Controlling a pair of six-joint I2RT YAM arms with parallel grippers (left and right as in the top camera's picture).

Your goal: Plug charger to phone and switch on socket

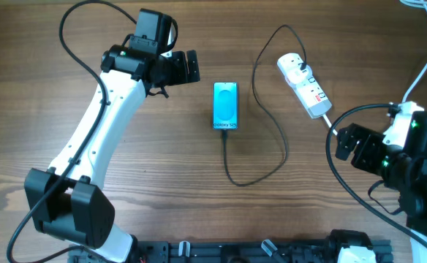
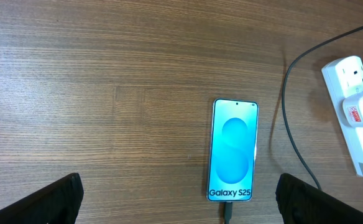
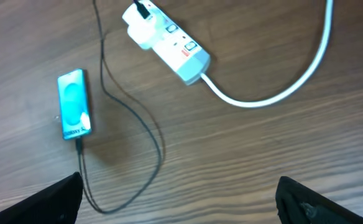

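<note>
Though apart, one phone [image 1: 225,106], one socket [image 1: 305,86]

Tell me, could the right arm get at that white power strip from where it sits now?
Probably yes. The right gripper hangs open near the cord end of the socket; the white cord runs off to the side.

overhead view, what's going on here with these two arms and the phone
Nothing is being held: the left gripper and right gripper are both open, one on either side of the phone. The charger looks already plugged into the phone's bottom edge, its other end at the socket. Switching the socket on is probably what remains; its switch state is too small to read.
</note>
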